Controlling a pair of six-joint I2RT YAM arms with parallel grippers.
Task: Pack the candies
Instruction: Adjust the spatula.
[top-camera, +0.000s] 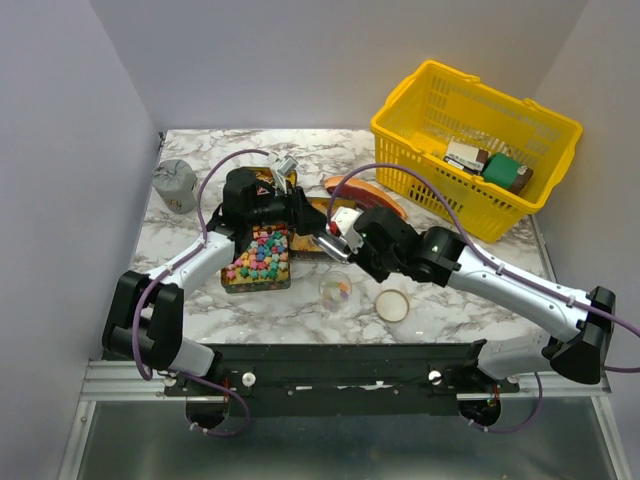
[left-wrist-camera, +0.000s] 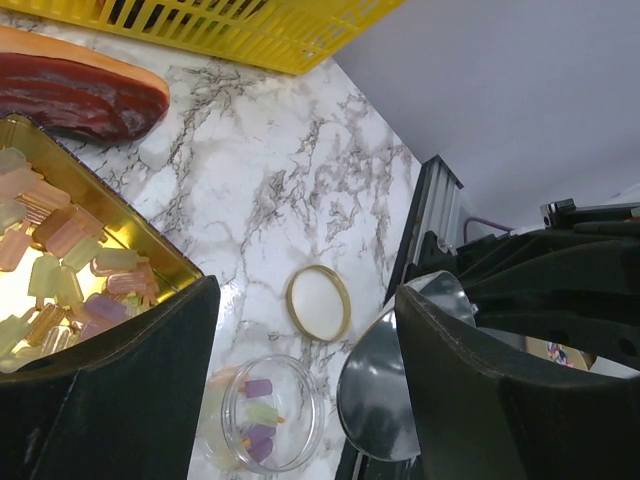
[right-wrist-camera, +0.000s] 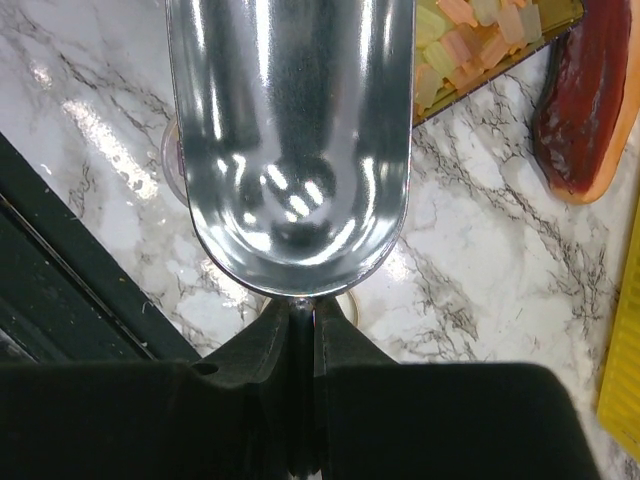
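Two grippers are accounted for. The left gripper (left-wrist-camera: 305, 300) is found spread wide, with nothing between its black fingers (left-wrist-camera: 110, 390). In the overhead view it is placed over the upper end of the rectangular gold-coloured tin (top-camera: 256, 288), left of centre. The right gripper (right-wrist-camera: 303, 325) is clenched on the thin stem of the shiny metal scoop (right-wrist-camera: 290, 140), whose bowl is seen to be empty.

The pastel multicoloured candies (top-camera: 258, 255) are mostly heaped in the tin. A few pieces lie in the small clear round jar (left-wrist-camera: 265, 425) at the lower middle of the left wrist view. Its loose gold-rimmed round lid (left-wrist-camera: 320, 302) is laid just beside it on the white marble-patterned table (left-wrist-camera: 280, 180). The scoop's bowl appears to be held above the jar, as part of a clear rim is seen beneath it in the right wrist view.

The step in hand is judged to be a scoop from tin to jar. It is advised that the scoop be brought low and flat into the heap and only partly filled. It should be kept level in transit and tipped slowly with its lip inside the jar's rim, since the mouth is narrow and spills are likely. The tin may need to be steadied by the left gripper. The reddish-brown steak-shaped slab (right-wrist-camera: 585, 110) is to be left alone.
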